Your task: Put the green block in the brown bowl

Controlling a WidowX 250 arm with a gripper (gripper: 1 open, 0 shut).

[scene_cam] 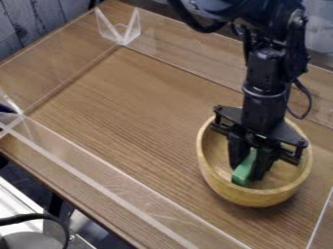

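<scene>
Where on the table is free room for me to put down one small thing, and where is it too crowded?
The wooden table looks free left of the bowl, up to the long clear tape strip. It is crowded at the bowl: the hand is down in it, around the green block.

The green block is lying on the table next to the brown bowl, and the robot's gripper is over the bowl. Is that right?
Not quite: the green block is inside the brown bowl, as the camera view shows. The gripper is over the bowl, as you said.
</scene>
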